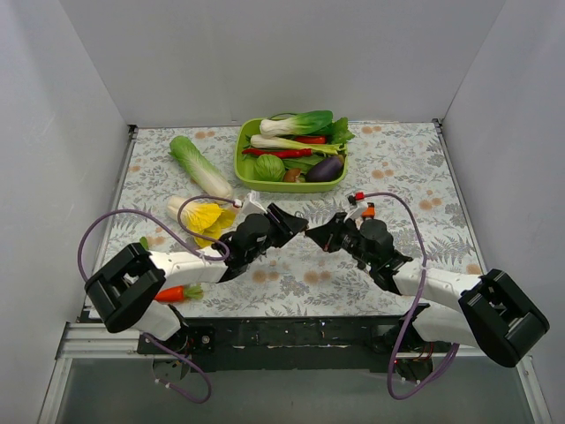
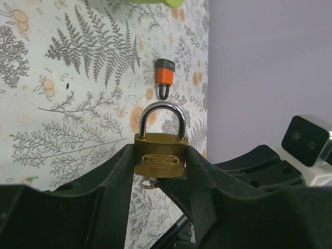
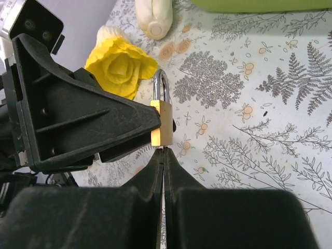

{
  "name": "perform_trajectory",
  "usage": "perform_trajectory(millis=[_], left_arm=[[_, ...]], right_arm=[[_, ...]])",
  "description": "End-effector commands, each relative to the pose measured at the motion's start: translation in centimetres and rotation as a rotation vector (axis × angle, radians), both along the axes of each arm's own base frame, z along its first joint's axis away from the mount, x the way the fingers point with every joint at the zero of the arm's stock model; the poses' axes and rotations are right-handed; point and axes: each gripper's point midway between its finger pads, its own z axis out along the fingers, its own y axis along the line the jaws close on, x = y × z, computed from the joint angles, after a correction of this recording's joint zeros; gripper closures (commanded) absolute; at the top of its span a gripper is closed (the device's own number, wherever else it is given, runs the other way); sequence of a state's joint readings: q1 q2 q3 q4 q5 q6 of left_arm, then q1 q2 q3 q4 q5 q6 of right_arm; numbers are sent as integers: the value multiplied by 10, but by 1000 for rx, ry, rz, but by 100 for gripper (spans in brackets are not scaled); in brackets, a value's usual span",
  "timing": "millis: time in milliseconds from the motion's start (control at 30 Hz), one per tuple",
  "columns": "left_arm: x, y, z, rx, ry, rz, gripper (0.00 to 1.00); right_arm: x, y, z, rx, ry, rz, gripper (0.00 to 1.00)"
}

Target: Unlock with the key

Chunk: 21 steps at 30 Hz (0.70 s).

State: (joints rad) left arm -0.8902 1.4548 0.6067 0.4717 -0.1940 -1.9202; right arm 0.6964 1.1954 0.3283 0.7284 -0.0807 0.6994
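Item 1, left tool: clenching on the brass padlock, one finger pressing on each side of the body, shackle pointing up with both legs sitting in the body, over the floral-patterned desk

Item 2, right tool: fingers pressing together to a thin slit, tips touching the brass padlock's underside

Item 3, the key: not showing distinctly (whether it is sitting pinched in that slit cannot be told); a small silver ring is hanging just under the padlock body

Item 4, orange-and-black padlock: lying flat on the desk, apart from both tools

Item 5, green tray: sitting toward the far side, holding mixed vegetables

Item 6, yellow leafy vegetable: lying on the desk beside the left tool
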Motion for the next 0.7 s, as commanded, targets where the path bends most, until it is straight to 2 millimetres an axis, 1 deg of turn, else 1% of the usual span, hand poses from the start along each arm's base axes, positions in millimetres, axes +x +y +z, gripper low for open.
perform_trajectory(millis=[0, 33, 67, 133, 167, 300, 667], left_arm=[[-39, -31, 66, -172, -150, -238, 100], [-40, -30, 67, -173, -157, -239, 100], [-45, -32, 72, -191, -176, -270, 100], [-47, -31, 74, -187, -202, -282, 100], [-48, -32, 82, -200, -228, -291, 100], [-55, -32, 90, -206, -281, -334, 100], [-72, -33, 114, -251, -416, -423, 100]], right_arm=[[15, -1, 47, 142, -95, -42, 99], [14, -1, 50, 151, -99, -35, 99], [15, -1, 52, 159, -99, -35, 99], [14, -1, 56, 179, -92, -28, 99], [14, -1, 57, 189, -88, -27, 99], [14, -3, 65, 230, -85, -21, 99], [15, -8, 75, 273, -83, -31, 99]])
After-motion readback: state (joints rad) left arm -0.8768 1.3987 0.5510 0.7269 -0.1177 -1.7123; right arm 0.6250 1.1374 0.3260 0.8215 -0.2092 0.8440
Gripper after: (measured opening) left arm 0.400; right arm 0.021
